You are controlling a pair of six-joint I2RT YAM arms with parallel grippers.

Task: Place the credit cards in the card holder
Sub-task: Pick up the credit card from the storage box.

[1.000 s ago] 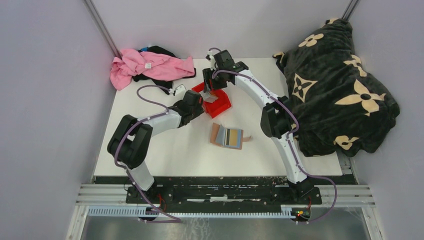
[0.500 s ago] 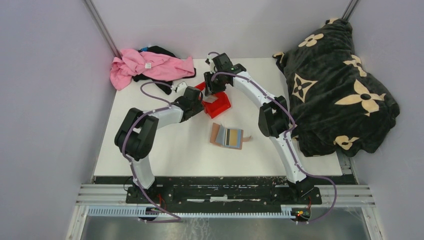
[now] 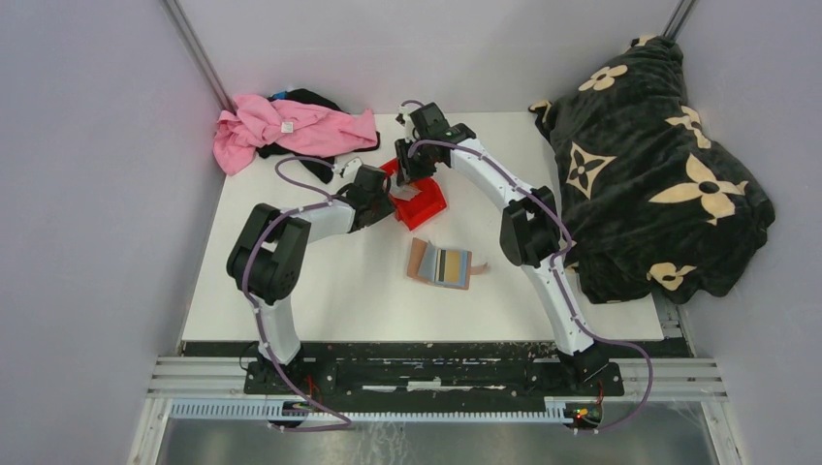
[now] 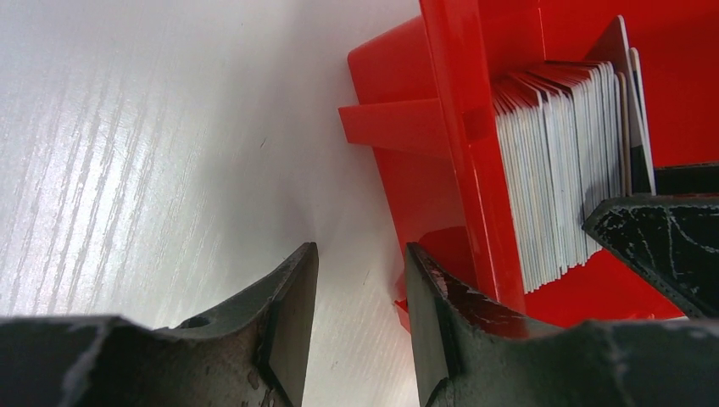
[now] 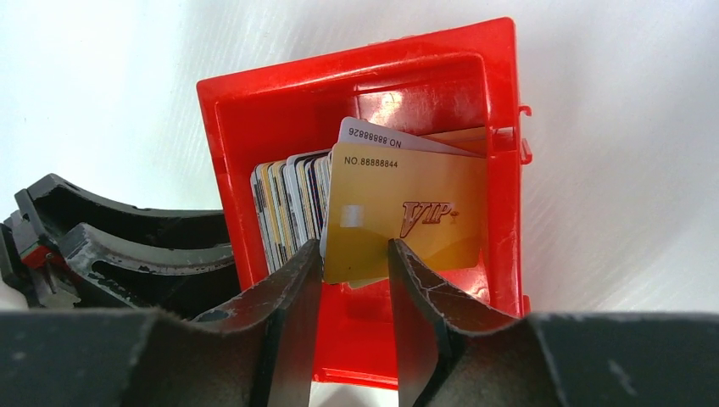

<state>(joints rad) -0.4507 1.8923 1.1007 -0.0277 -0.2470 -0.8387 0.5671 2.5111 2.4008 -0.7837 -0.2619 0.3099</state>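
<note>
Gold and grey credit cards [image 5: 407, 212] are held on edge in the red bin [image 5: 502, 170], right gripper [image 5: 354, 254] above, left gripper [image 4: 360, 254] beside its wall, both narrowly parted; card holder [image 3: 441, 264] is laid open well apart.

The top external camera looks down from high behind the arm bases, far enough back to take in the whole white table [image 3: 320, 281]. The left wrist camera sits low behind the left gripper [image 4: 359, 263], looking slantwise down at the tabletop, close against the red bin [image 4: 458, 127]. The right wrist camera, behind the right gripper [image 5: 354, 250], looks steeply down into that bin from close range. All three views share the bin, and both wrist views share its stacked credit cards [image 4: 551, 170].
</note>
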